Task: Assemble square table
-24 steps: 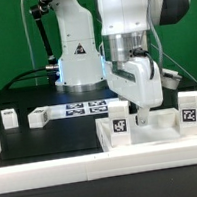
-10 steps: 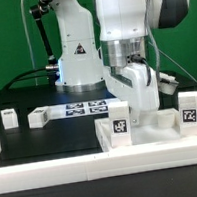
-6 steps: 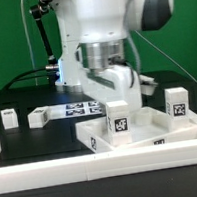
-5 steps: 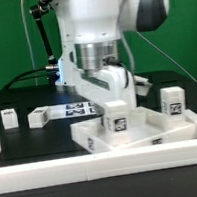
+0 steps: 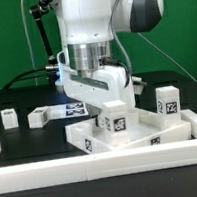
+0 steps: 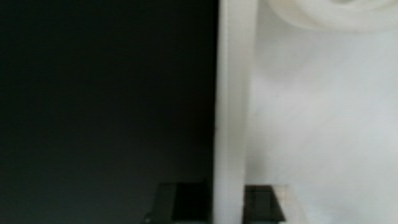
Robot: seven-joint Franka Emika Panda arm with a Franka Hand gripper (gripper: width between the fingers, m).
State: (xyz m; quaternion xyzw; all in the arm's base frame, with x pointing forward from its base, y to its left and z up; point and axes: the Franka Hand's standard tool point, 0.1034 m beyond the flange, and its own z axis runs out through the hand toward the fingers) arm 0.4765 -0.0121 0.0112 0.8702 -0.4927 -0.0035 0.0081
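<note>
The square table's white slab [image 5: 142, 139] lies flat at the front, turned at an angle, its near corner toward the exterior view's left. Two tagged legs [image 5: 115, 121] [image 5: 169, 102] stand upright on it. My gripper [image 5: 99, 112] reaches down behind the nearer leg and is shut on the slab's raised rim. In the wrist view the rim [image 6: 231, 110] runs straight between my two dark fingers [image 6: 185, 203], with the slab's white face [image 6: 329, 120] to one side. Two loose legs [image 5: 8, 117] [image 5: 37, 118] sit on the black surface at the exterior view's left.
The marker board [image 5: 78, 109] lies flat behind the slab near the arm's base. A long white rail [image 5: 46, 174] borders the black surface along the front. Black cables [image 5: 28, 77] run down at the back left.
With the rim in my gripper, the slab has slid to the exterior view's left and turned, carrying both upright legs with it. The loose legs on the left have stayed put.
</note>
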